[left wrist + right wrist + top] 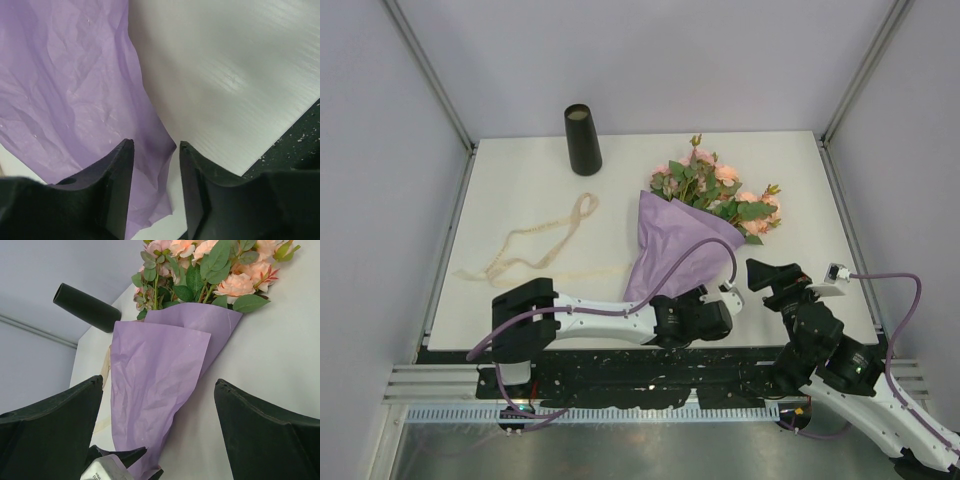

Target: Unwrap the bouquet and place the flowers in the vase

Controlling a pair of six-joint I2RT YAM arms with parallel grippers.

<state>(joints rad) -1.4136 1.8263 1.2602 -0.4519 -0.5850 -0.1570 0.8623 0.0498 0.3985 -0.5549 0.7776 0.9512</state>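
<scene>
Cream ribbon [535, 245] lies loose and looping on the left of the white table [520, 180], one strand reaching the purple paper. Further back and a touch to the right, the black vase [583, 140] stands upright near the far edge, with nothing showing in its pale mouth. On to the middle: the bouquet [695, 230] lies flat on the table, narrow end pointing at the near edge, the flowers [720, 190] fanning out towards the far right, peach-pink heads and green leaves spilling from the purple paper [675, 250]. And there's the left gripper [156, 145], down at that narrow end. Its jaws stand partly apart, straddling the lower corner of the paper, and a sliver of bare table shows between the paper's edge and one finger, so no pinch. Over on the right, the right gripper [159, 381] sits near the bouquet's near right side, jaws spread wide and holding nothing, its camera looking straight up the length of the cone.
</scene>
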